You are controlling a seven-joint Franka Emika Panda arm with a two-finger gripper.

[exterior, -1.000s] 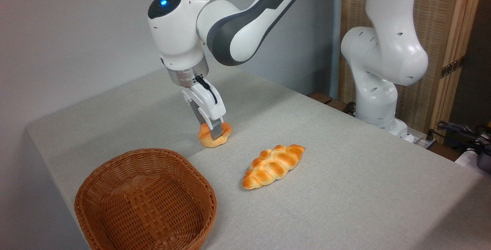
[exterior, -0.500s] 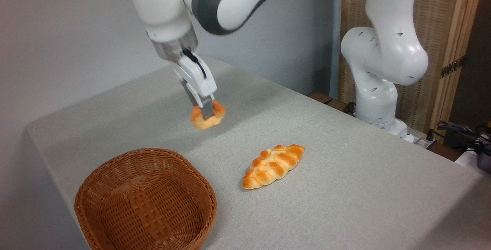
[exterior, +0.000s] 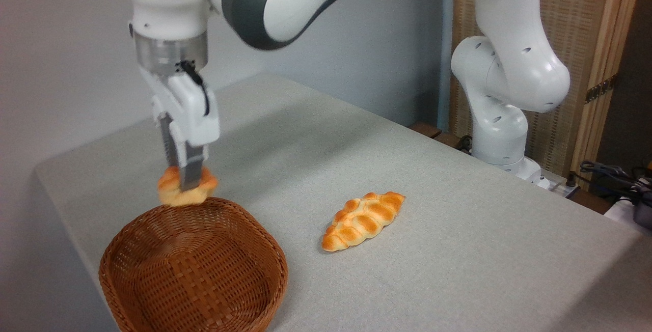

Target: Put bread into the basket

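Observation:
My gripper (exterior: 184,182) is shut on the bread (exterior: 174,194), a small round orange-golden bun, and holds it in the air. The bun hangs just over the far rim of the basket (exterior: 153,222), a shallow reddish-brown wicker oval at the table's front left. One grey finger crosses the front of the bun and hides its middle. Nothing lies inside the basket.
A longer braided golden loaf (exterior: 362,220) lies on the grey tablecloth to the right of the basket. The arm's white base (exterior: 501,118) stands at the back right, next to a wooden screen and some cables. The table's left edge runs close to the left of the basket.
The bread was gripped on the table a second ago. It has since been lifted and carried left and toward the camera, ending above the basket's far rim.

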